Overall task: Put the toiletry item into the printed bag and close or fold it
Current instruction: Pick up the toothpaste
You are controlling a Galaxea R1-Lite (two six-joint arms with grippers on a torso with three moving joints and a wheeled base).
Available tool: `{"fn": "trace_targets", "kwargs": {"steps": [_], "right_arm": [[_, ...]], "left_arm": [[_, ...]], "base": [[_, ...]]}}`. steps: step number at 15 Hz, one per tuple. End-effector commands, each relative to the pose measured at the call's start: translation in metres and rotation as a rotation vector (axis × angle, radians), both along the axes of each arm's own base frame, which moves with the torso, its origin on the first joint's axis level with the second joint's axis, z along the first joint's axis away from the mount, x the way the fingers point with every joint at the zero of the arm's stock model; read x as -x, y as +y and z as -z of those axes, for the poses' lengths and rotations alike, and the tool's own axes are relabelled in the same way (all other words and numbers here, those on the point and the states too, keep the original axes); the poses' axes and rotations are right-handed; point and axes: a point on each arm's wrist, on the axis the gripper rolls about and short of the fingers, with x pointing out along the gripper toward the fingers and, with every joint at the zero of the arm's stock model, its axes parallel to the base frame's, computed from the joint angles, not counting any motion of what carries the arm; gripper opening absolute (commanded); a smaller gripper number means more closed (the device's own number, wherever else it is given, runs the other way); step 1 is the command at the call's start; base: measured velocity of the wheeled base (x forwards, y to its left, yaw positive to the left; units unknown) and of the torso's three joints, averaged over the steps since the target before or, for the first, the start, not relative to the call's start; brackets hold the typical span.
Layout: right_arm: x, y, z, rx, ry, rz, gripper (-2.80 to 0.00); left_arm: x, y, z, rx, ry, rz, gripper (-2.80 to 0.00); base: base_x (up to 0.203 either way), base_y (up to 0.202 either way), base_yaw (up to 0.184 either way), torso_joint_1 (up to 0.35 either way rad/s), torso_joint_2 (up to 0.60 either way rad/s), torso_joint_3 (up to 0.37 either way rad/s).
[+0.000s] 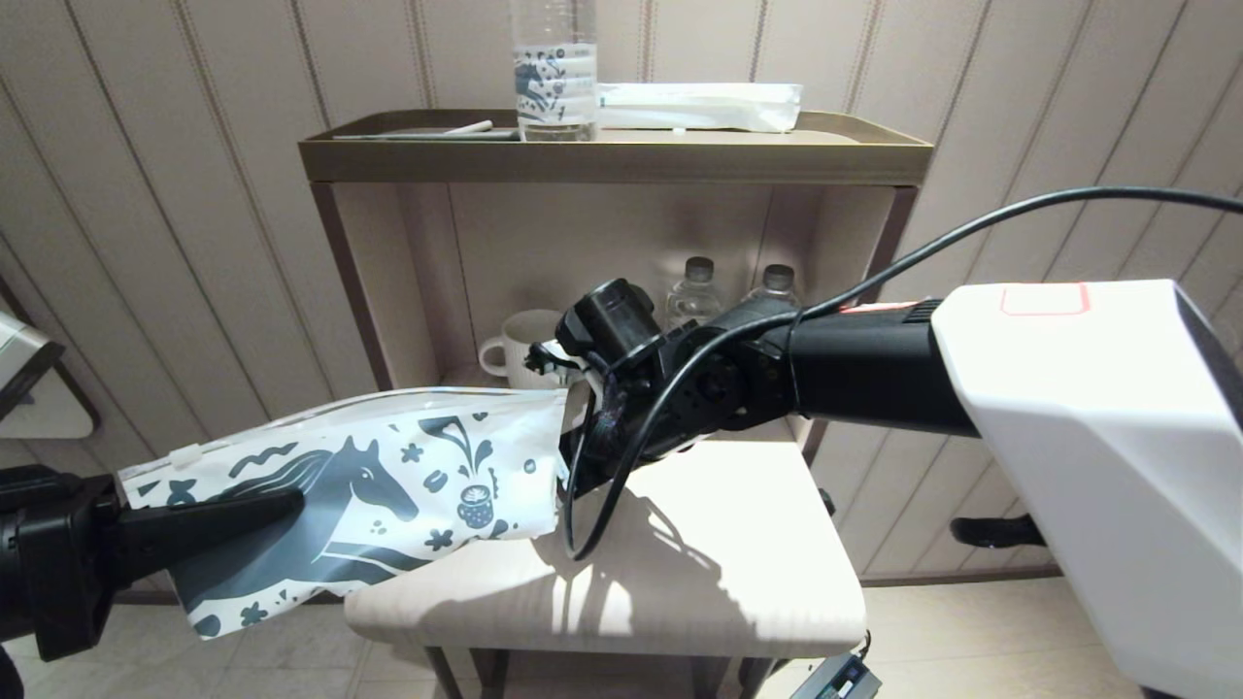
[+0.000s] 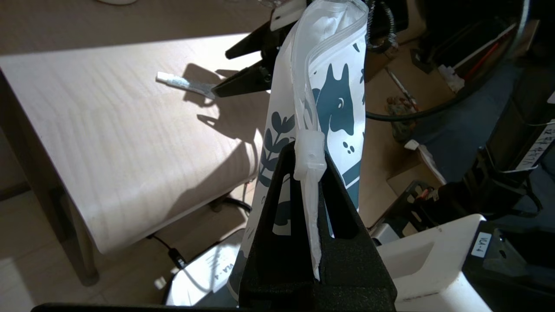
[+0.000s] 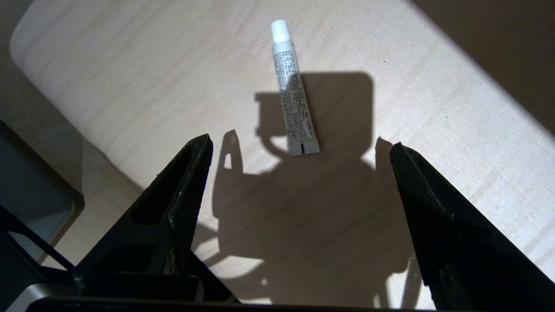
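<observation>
A pale wooden table [image 1: 738,573] stands in sunlight before a panelled wall, under a shelf [image 1: 612,160] that carries a clear bottle [image 1: 554,68] and a long white packet [image 1: 699,105]. We see the left gripper [image 2: 308,167] clamped on the zip end of the printed bag [image 1: 388,495], holding it in the air beside the table's left edge. The right gripper [image 3: 299,182] hangs over the table with its fingers [image 3: 190,182] spread wide and nothing between them. The toiletry item [image 3: 294,91], a small white tube, lies flat on the table just ahead of these fingers, outside the bag.
</observation>
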Motion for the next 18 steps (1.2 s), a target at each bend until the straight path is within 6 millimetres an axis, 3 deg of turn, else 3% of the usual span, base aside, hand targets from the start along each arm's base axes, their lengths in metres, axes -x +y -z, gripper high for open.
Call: {"fn": "trace_targets", "kwargs": {"steps": [1,18], "right_arm": [[-0.0052,0.0013,0.0101,0.011,0.013,0.006,0.00],[-0.0120,0.0080,0.0157,-0.026,-0.025,0.004,0.00]], "left_arm": [[0.0010,0.0000,-0.0002,0.003,-0.006,0.004,-2.80],[0.0072,0.0001,0.0056,0.010,-0.032,0.026,-2.80]], "base": [[0.000,0.000,0.000,0.000,0.00,0.000],[0.000,0.000,0.000,0.000,0.00,0.000]]}}
